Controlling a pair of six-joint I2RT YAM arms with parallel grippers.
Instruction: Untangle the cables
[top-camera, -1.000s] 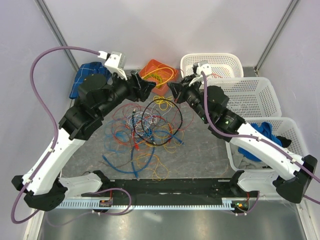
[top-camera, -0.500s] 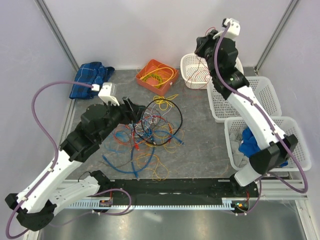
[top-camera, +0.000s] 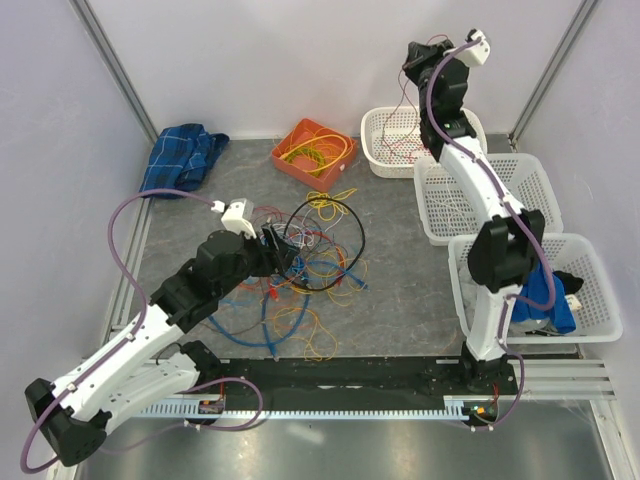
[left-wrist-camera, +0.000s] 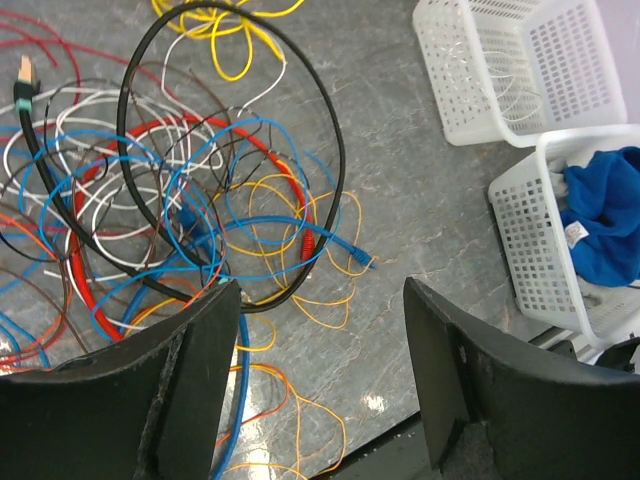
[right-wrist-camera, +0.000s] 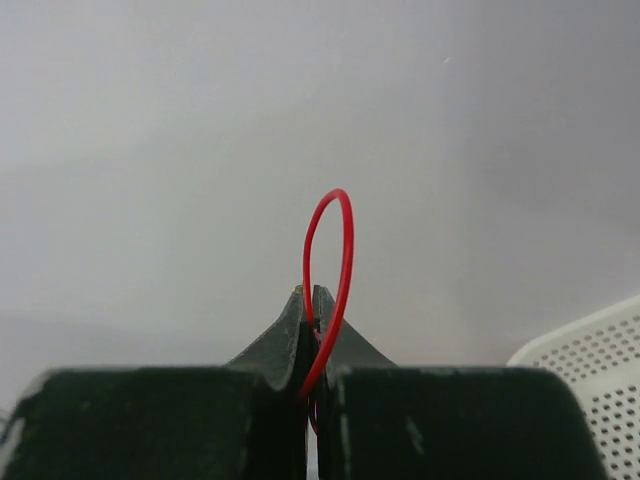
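Tangled cables (top-camera: 305, 262): multicoloured heap mid-desk (top-camera: 410, 270).
Left claw (left-wrist-camera: 318, 300): fingers apart, low over heap, gripping nothing.
Right claw (right-wrist-camera: 312, 297): raised above far white basket (top-camera: 390, 165), pinched on red cable (right-wrist-camera: 345, 240).
Nearby: orange tray (top-camera: 300, 133) of yellow cable; blue cloth (top-camera: 180, 157).

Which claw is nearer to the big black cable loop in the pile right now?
Left. The left claw hangs open over the pile beside the black cable loop; the right claw is raised high over the far white basket, shut on a red wire.
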